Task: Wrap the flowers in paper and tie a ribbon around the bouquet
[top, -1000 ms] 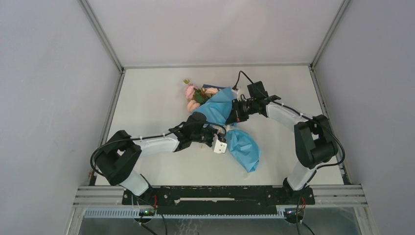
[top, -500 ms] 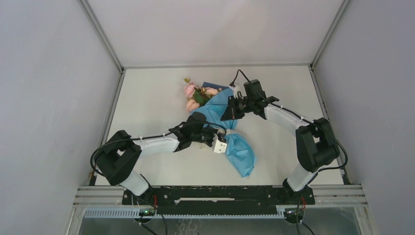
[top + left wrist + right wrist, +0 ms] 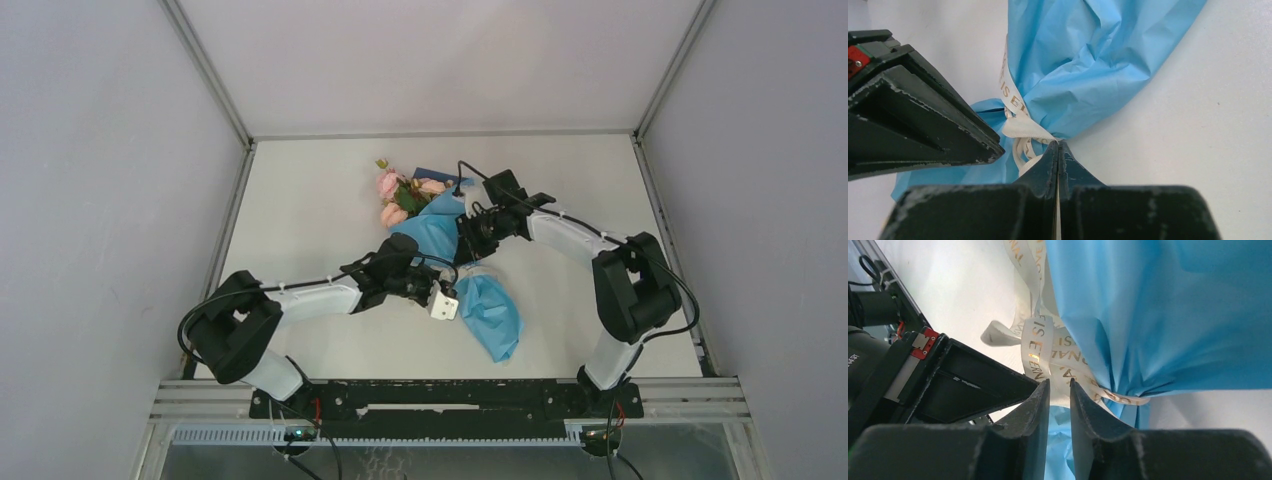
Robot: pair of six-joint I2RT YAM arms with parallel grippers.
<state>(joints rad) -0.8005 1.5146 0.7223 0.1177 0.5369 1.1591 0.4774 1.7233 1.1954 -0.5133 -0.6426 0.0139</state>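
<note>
The bouquet [image 3: 440, 228] lies slantwise on the table, with pink flowers [image 3: 395, 195] showing at its far end. Its blue paper [image 3: 495, 315] is cinched at a narrow waist by the cream ribbon [image 3: 1020, 127], which is knotted there and carries gold lettering [image 3: 1038, 350]. My left gripper [image 3: 1058, 146] is shut on a strand of ribbon right at the knot. My right gripper [image 3: 1059, 385] reaches the same knot from the other side, its jaws a little apart and the ribbon just off their tips. In the top view both grippers meet at the waist, left [image 3: 455, 285] and right [image 3: 465, 250].
A dark blue flat thing [image 3: 440, 173] lies behind the flowers. The white table [image 3: 300, 200] ends in metal rails left, right and back. Each wrist view shows the other gripper's fingers close by: right ones [image 3: 923, 120], left ones [image 3: 973, 385].
My right gripper has swung left and nearer, down to the bouquet's waist, and its jaws have parted. My left arm has shifted slightly toward the near left, still pinching the ribbon.
</note>
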